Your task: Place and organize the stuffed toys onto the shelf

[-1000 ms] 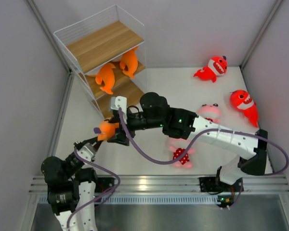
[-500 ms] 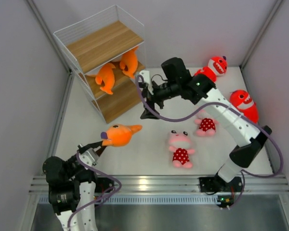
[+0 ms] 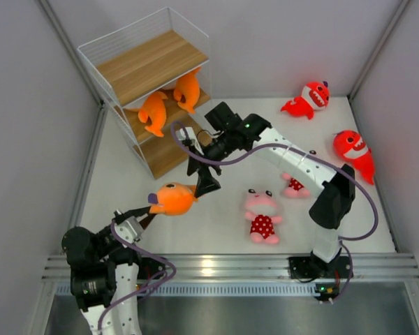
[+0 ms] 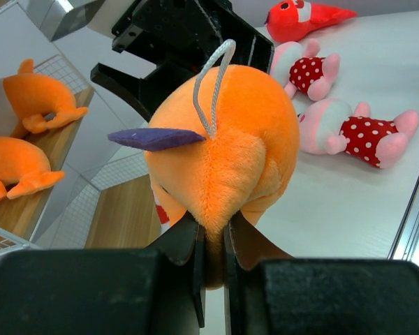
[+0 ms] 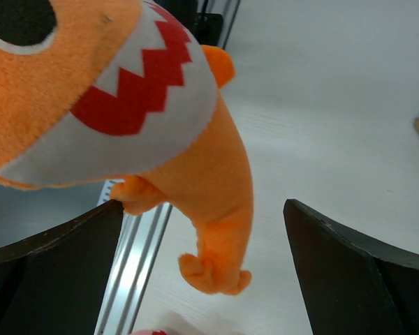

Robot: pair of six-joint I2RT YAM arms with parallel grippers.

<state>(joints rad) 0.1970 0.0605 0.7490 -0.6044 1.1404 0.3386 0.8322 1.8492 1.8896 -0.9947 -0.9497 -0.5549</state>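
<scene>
My left gripper (image 3: 146, 211) is shut on an orange shark (image 3: 171, 199) and holds it by a pinch of plush above the table; the left wrist view shows the shark (image 4: 223, 139) from behind. My right gripper (image 3: 203, 180) is open, just right of that shark. In the right wrist view the shark's tail (image 5: 216, 230) hangs between the spread fingers (image 5: 56, 258), untouched. The shelf (image 3: 150, 63) stands at the back left with two orange sharks (image 3: 153, 112) on its middle board. Two red sharks (image 3: 309, 98) and two pink animals (image 3: 262, 213) lie on the table.
The second red shark (image 3: 354, 150) lies by the right wall. The second pink animal (image 3: 293, 184) is partly hidden under my right arm. Grey walls close in the left, back and right. A metal rail (image 3: 216, 265) runs along the near edge.
My right gripper drew away from the shark toward the back right, then came back down beside it, open. My left gripper kept hold of the shark and shifted slightly right.
</scene>
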